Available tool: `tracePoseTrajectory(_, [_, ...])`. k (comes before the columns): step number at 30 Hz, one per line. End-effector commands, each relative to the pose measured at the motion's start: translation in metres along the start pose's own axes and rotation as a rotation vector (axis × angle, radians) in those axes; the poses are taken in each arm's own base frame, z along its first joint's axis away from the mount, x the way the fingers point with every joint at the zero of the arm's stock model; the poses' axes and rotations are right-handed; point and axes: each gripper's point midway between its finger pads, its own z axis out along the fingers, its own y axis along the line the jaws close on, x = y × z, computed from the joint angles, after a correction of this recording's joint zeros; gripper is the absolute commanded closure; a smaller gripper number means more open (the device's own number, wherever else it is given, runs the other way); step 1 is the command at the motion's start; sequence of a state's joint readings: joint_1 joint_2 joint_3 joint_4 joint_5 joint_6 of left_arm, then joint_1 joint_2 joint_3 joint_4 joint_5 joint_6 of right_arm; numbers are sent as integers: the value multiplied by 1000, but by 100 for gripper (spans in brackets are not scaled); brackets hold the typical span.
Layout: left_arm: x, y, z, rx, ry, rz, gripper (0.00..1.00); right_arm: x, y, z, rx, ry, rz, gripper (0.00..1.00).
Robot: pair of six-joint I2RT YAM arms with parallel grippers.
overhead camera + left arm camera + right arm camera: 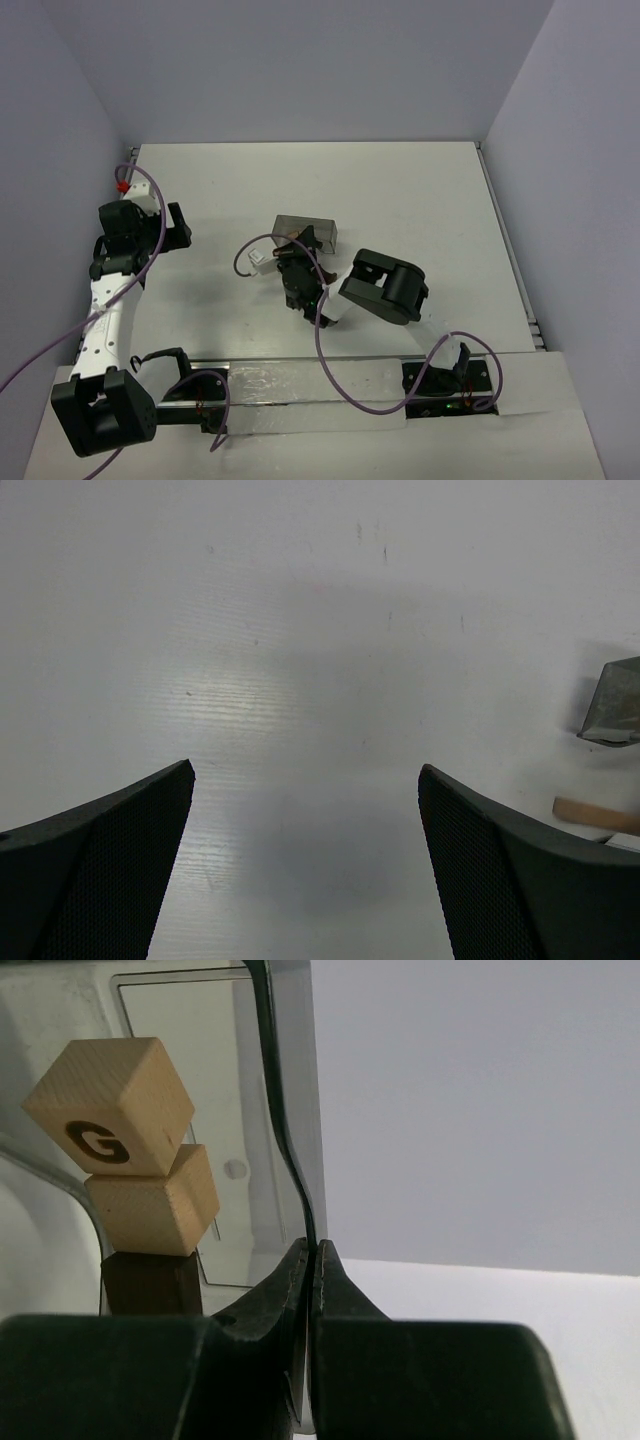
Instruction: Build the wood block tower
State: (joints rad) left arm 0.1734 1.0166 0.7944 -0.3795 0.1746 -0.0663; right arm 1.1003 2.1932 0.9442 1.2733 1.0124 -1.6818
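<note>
The wood block tower (140, 1175) shows in the right wrist view: a light tan cube marked "G" (108, 1105) on top, a second tan cube (155, 1202) under it, and a dark brown cube (150, 1282) below. It stands on the inner side of the grey translucent bin (285, 1110). My right gripper (312, 1250) is shut on the bin's thin wall, to the right of the tower. In the top view the right gripper (297, 262) is at the bin (305, 232). My left gripper (183, 228) is open and empty over bare table (305, 770).
In the left wrist view a corner of the bin (612, 702) and a tan wooden piece (590, 813) show at the right edge. Purple cables (330, 370) loop over the table's near part. Walls close the table on three sides.
</note>
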Motion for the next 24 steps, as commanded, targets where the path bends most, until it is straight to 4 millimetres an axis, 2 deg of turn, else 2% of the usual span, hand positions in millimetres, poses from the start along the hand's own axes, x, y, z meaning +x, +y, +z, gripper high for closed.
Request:
tracePoseTrajectory(1, [-23,-3,-4,22,-56,10,1,16,-88,-20,282,-7,504,100])
tracePoseTrajectory(4, [-24,-3,-5,21,-46,11,1,52,-94,9,310,136,533,100])
tracePoseTrajectory(5, [-23,-4,-5,28,-50,13,1,48,-89,4,298,119,507,100])
tracePoseTrajectory(7, [-23,-6,-5,39,-61,17,1,20,-89,-18,282,3,501,100])
tracePoseTrajectory(8, [-21,-6,-3,39,-49,14,1,17,-85,-26,270,-28,493,100])
tracePoseTrajectory(11, [-25,-4,-5,24,-48,16,1,47,-89,-1,292,124,542,100])
tracePoseTrajectory(13, [-23,-5,-5,32,-57,19,1,27,-86,-19,275,26,510,100])
tracePoseTrajectory(14, [-23,-6,-5,36,-60,20,1,24,-86,-23,272,-8,500,100])
tracePoseTrajectory(15, [-25,-7,-5,40,-59,20,1,31,-88,-20,280,-11,505,100])
tracePoseTrajectory(16, [-24,-6,-6,38,-50,19,1,42,-101,-4,312,59,553,100])
tracePoseTrajectory(17, [-25,-6,-5,35,-50,19,1,58,-92,3,300,132,529,100])
tracePoseTrajectory(18, [-25,-5,-5,31,-50,17,1,60,-96,7,309,155,532,100])
tracePoseTrajectory(20, [-24,-6,-4,36,-51,15,1,57,-106,0,328,57,542,100])
tracePoseTrajectory(23, [-23,-5,-4,33,-49,14,1,90,-114,22,363,176,554,100])
tracePoseTrajectory(24, [-23,-5,-4,34,-52,14,1,87,-111,20,355,167,542,100])
